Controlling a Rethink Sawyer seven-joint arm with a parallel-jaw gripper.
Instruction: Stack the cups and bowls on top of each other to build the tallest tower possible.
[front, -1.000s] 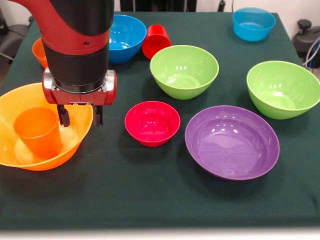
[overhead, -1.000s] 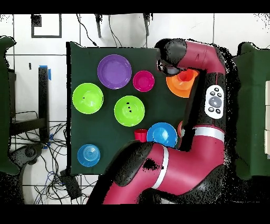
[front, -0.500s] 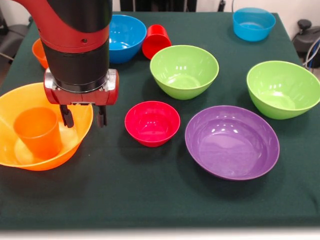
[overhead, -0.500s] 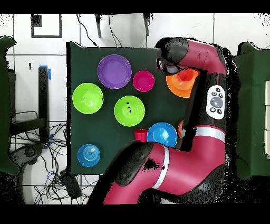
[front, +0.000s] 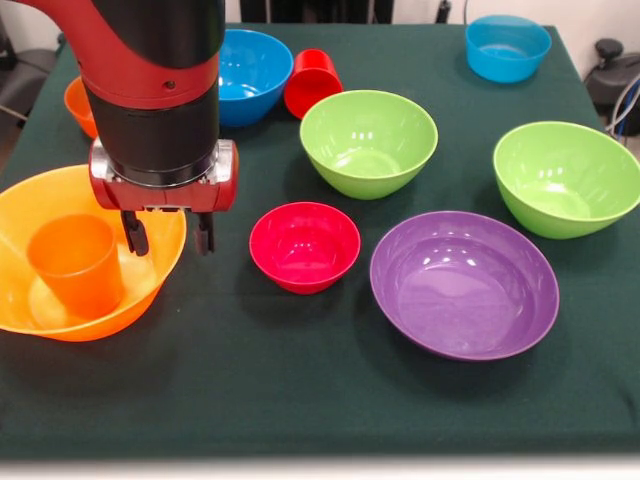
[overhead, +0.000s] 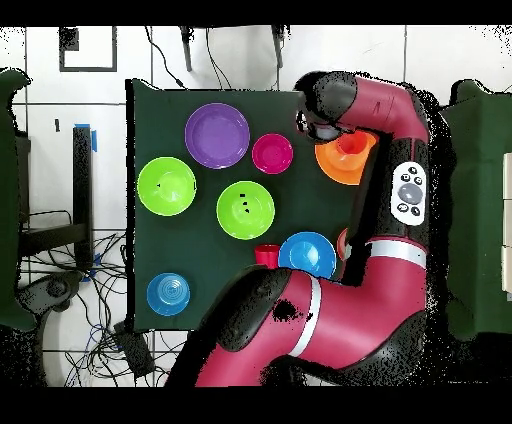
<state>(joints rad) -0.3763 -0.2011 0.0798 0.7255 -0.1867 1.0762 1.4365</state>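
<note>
The orange cup (front: 77, 264) stands in the big orange bowl (front: 40, 200), the gripper (front: 168, 233) hangs empty, fingers apart, and the crimson bowl (front: 304, 246) is unstacked like the rest.

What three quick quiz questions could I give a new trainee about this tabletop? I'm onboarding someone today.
1. True or false: the orange cup stands upright inside the big orange bowl.
2. Which bowl lies directly beside the purple bowl, toward the end effector? A) blue B) small crimson C) lime green
3. Fill in: the end effector's fingers straddle the big orange bowl's ____.

Key: 1 true; 2 B, the small crimson bowl; 3 rim.
</note>
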